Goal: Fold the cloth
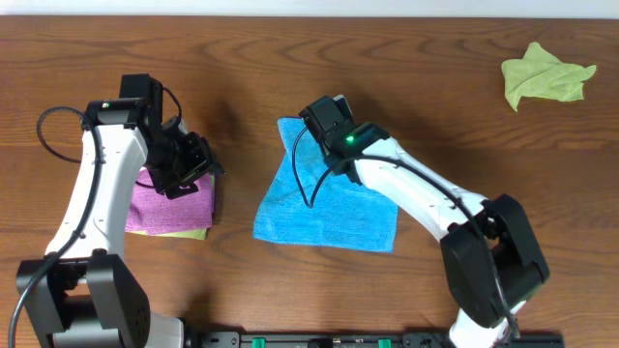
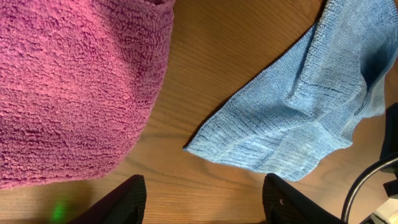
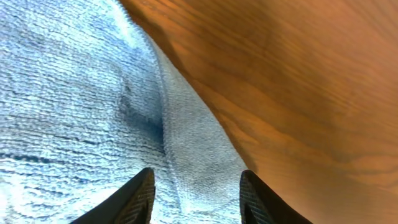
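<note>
The sky-blue cloth (image 1: 324, 208) lies flat in the middle of the table, with its far left corner raised and creased. My right gripper (image 1: 319, 124) is low over that far edge. In the right wrist view its open fingers (image 3: 196, 196) straddle a turned-over strip of the cloth's edge (image 3: 186, 149). My left gripper (image 1: 205, 159) is open and empty to the left of the cloth. In the left wrist view its fingers (image 2: 202, 199) hover over bare wood, with a corner of the blue cloth (image 2: 298, 112) ahead to the right.
A purple cloth (image 1: 169, 205) lies at the left on top of a yellow-green one (image 1: 189, 234), under my left arm; it fills the left of the left wrist view (image 2: 68, 87). A crumpled yellow-green cloth (image 1: 546, 77) lies far right.
</note>
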